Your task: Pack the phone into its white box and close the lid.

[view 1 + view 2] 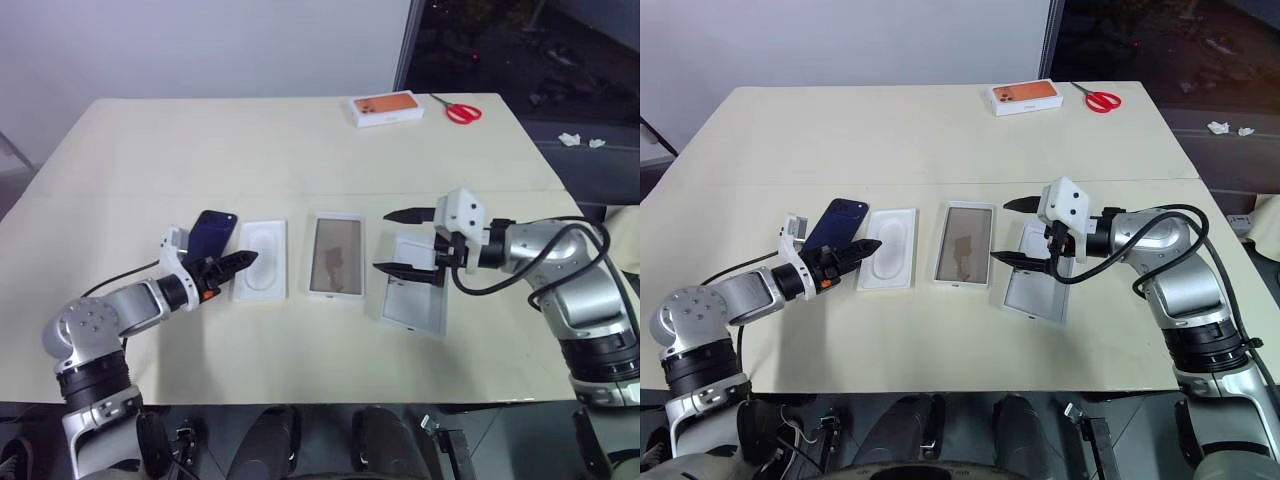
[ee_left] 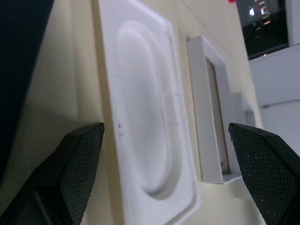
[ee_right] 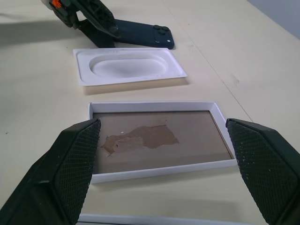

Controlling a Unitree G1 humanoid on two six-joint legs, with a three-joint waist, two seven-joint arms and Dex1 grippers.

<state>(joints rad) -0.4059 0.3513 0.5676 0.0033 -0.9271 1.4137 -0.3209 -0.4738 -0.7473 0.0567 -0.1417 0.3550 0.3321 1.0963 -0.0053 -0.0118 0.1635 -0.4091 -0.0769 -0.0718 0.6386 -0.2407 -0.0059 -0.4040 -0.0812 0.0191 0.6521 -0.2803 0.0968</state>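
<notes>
Two open grippers hover over the row, neither holding anything. The left gripper (image 1: 222, 268), fingers spread, sits just beside the phone (image 1: 212, 233) (glossy, slim, dark navy), which could skid on the smooth table. Next comes the moulded white insert (image 1: 262, 259), then the white box (image 1: 336, 255), a thin cardboard tray that could shift if nudged. The lid (image 1: 415, 300) lies beneath the spread right gripper (image 1: 408, 243).

One phone (image 1: 836, 222), one white box (image 1: 964, 258), one lid (image 1: 1035, 287), one insert (image 1: 888, 262), one orange-pictured box (image 1: 1023, 97), one scissors (image 1: 1099, 99).
</notes>
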